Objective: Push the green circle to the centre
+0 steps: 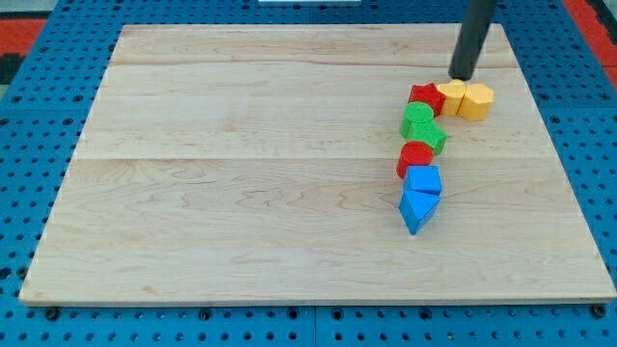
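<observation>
The green circle [416, 117] sits on the wooden board [241, 193] at the view's right, in a winding chain of touching blocks. A red star [425, 96] is just above it and a second green block [431, 138] of unclear shape is just below it. My tip [463, 75] stands at the view's top right, just above two yellow blocks [451, 95] [475, 100]. It is up and right of the green circle, with the red star and the left yellow block in between.
Below the green blocks the chain goes on with a red circle [415, 157], a blue block [423, 179] and a blue triangle [415, 210]. The board lies on a blue pegboard [29, 145].
</observation>
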Available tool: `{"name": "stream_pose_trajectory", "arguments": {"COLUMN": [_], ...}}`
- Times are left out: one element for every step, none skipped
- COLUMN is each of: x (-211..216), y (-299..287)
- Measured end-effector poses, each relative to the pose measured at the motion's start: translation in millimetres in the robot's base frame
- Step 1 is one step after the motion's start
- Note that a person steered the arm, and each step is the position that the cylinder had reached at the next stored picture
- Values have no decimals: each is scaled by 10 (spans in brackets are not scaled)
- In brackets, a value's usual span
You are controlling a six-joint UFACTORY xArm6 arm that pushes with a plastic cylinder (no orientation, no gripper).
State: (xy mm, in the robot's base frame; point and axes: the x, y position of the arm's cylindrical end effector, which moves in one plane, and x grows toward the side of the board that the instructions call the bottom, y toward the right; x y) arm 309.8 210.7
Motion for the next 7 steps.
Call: {"name": "stream_pose_trajectory", "arguments": {"x": [353,663,904,941,793,672,641], "y": [-50,-346,-217,-588,-1237,-1496,-1936]}}
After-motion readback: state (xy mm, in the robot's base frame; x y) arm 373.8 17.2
